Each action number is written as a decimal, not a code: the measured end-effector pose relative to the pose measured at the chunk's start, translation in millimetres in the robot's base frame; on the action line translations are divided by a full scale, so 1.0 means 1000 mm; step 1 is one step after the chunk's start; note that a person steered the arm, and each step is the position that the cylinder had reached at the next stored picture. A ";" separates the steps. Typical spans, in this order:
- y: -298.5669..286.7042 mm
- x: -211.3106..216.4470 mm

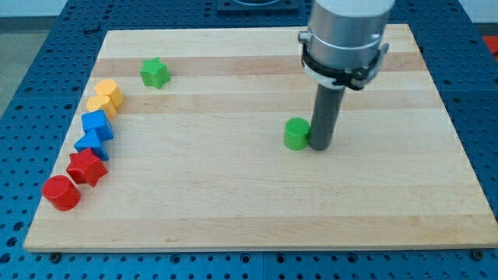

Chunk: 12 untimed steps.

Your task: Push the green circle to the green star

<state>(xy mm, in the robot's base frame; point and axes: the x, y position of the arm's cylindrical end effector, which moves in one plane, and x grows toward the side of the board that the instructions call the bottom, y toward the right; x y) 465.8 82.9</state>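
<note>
The green circle (296, 134) is a short green cylinder near the board's middle, a little right of centre. The green star (155, 73) lies near the view's top left, far from the circle. My tip (320, 146) is the lower end of the dark rod, and it stands right against the circle's right side, touching or nearly touching it. The arm's grey body (346, 35) rises above the rod at the view's top.
A column of blocks runs down the board's left edge: two yellow blocks (105, 96), two blue blocks (96, 131), a red star (86, 166) and a red cylinder (61, 192). The wooden board (257, 210) lies on a blue perforated table.
</note>
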 end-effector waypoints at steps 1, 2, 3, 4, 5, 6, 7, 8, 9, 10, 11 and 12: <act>-0.021 -0.027; -0.050 -0.052; -0.036 -0.051; 0.001 -0.036; 0.012 -0.020; 0.000 -0.006; -0.028 -0.005; -0.057 -0.020; -0.086 -0.040; -0.120 -0.058; -0.151 -0.073; -0.147 -0.066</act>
<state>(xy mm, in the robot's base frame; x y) 399.9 -64.2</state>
